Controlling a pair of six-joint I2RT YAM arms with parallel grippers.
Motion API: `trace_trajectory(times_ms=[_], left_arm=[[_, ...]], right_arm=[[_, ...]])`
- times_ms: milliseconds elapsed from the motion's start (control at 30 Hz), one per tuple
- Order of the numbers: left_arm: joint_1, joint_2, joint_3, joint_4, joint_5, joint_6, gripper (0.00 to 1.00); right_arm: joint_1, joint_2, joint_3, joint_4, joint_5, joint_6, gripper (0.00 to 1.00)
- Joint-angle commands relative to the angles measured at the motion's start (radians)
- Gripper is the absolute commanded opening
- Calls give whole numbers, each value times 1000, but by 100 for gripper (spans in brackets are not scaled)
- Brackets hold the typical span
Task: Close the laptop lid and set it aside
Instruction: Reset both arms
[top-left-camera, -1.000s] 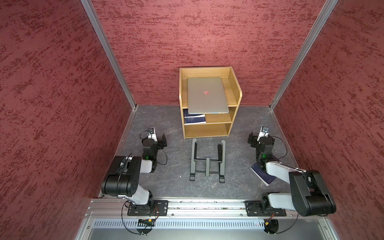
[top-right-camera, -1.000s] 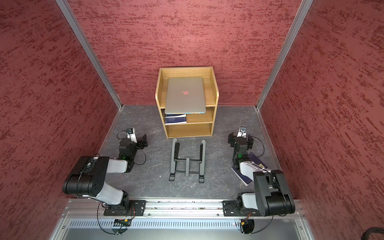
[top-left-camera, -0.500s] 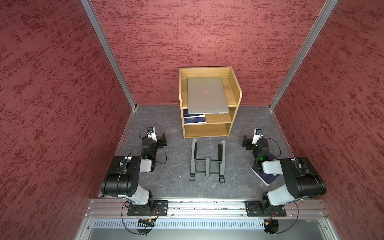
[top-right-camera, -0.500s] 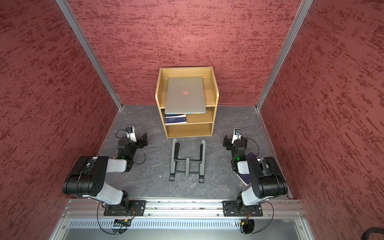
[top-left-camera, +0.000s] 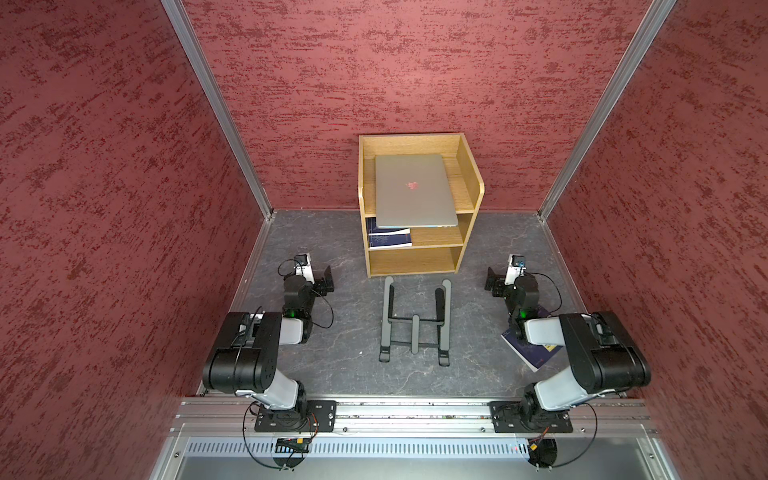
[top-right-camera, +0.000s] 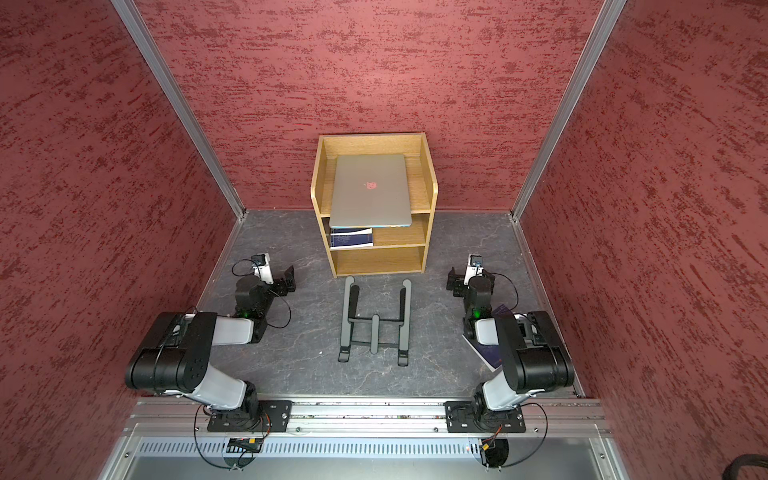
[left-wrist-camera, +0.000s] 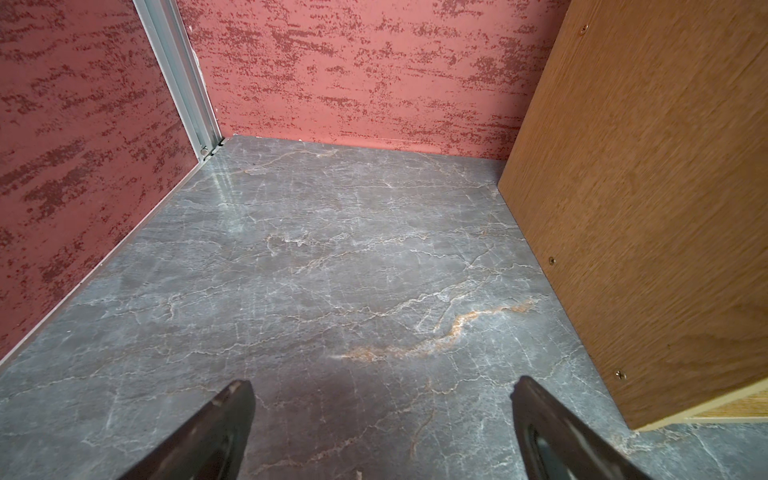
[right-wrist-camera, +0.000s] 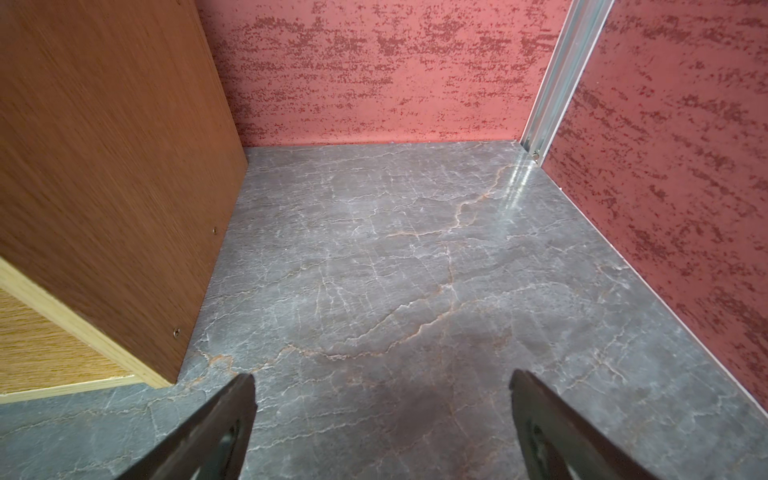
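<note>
Right arm (top-left-camera: 598, 361) folded; laptop (top-left-camera: 415, 191) lengthwise front-to-back.

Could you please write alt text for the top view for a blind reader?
A closed silver laptop lies on top of a wooden shelf unit against the red back wall. In front, a grey folding stand sits on the grey table between the left gripper and right gripper, both open and empty.

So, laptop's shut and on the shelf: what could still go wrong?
The laptop overhangs the top front edge of the wooden shelf unit; a bump might drop it onto the folding stand. The open left gripper and right gripper sit beside its side panels; an inward swing could knock it. The right arm lies over a blue book and may drag it.
</note>
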Motion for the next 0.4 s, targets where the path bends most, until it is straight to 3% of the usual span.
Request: trace_trajectory(times_ms=[0, 367], left_arm=[[7, -5, 15, 12, 8, 9, 100], [7, -6, 15, 12, 8, 10, 100]], right_arm=[[-8, -10, 11, 21, -17, 0, 98], [-7, -10, 12, 20, -16, 1, 99]])
